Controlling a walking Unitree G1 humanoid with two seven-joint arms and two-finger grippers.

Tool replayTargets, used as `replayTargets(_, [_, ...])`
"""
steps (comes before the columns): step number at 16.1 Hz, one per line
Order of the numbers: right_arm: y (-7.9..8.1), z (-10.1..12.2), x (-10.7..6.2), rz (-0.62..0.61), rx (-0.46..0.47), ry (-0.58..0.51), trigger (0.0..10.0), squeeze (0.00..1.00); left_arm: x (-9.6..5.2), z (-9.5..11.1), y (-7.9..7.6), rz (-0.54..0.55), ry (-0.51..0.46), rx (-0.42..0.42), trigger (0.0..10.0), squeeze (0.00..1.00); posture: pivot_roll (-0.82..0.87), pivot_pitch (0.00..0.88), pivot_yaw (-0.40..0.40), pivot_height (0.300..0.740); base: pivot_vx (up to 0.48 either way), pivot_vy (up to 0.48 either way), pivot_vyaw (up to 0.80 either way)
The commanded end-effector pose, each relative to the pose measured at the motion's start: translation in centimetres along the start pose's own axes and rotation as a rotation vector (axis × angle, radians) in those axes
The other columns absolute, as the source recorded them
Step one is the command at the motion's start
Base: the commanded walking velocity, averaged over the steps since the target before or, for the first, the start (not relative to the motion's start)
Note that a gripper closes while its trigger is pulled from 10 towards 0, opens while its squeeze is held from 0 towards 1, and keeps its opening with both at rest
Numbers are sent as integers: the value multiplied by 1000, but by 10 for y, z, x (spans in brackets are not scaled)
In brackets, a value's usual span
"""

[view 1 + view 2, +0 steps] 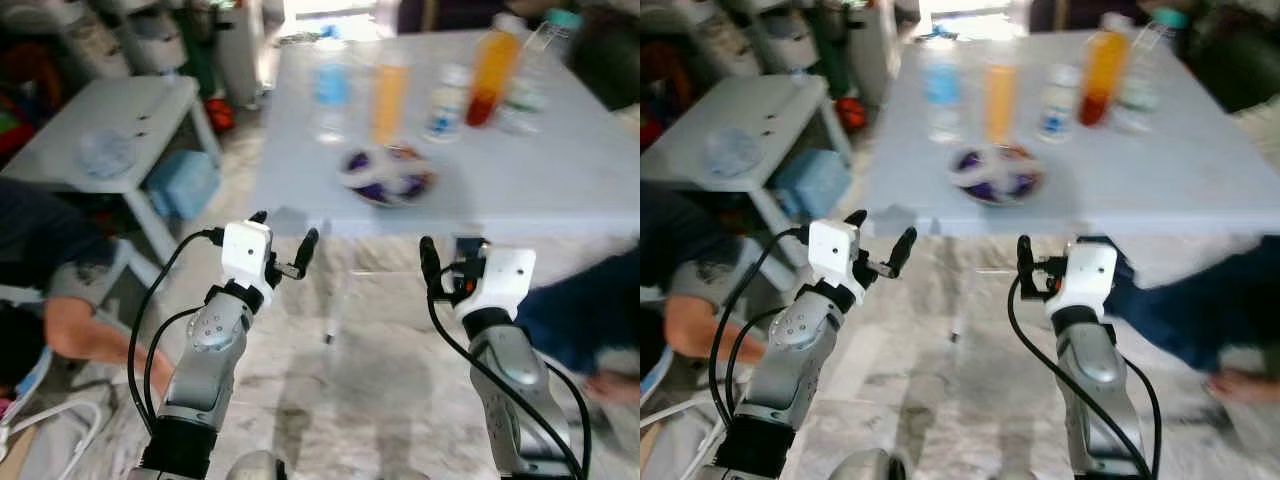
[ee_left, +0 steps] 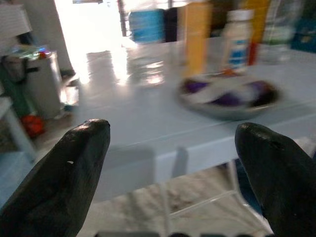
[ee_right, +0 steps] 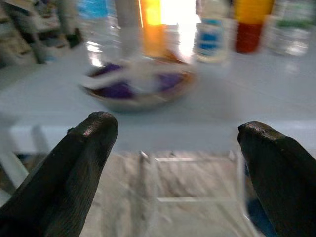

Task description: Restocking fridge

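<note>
both hands (image 1: 283,240) (image 1: 452,262) open before blurred bottles (image 1: 390,100) on table (image 1: 560,170).

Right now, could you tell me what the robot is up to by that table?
The robot faces a pale table holding bottles and a bowl. Both arms are raised short of its near edge: the left gripper and the right gripper hold nothing, jaws open. Nothing is picked up yet. A person's leg shows beside the table.

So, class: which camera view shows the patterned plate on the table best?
The left eye view: the plate is seen from above, near the table front edge, its purple pattern showing. The right eye view matches it. Both wrist views catch it edge-on and blurred, between open fingers.
</note>
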State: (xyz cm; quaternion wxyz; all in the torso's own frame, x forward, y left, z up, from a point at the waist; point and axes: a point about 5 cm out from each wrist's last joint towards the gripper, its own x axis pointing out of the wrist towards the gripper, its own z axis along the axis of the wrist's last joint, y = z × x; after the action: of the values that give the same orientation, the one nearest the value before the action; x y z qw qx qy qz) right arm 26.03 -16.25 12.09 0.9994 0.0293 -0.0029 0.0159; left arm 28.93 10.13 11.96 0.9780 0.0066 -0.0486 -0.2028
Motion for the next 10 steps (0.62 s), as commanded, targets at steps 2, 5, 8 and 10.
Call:
replayTargets(2, [9,2,10,24,14,-17,10000,0,-1,1,8,16,0,34,10000,0,18,52,39,740,356,322,0])
replayTargets(5, [14,5,18,37,23,-36,10000,0,-3,8,14,45,-5,66,10000,0,53,44,41,740,350,329,0])
replayTargets(8, [17,5,22,37,26,-42,10000,0,-13,11,16,58,-4,80,10000,0,78,38,38,740,0,0,0])
replayTargets(10, [20,5,25,35,34,-42,10000,0,-21,6,14,32,19,63,10000,0,71,42,42,740,0,0,0])
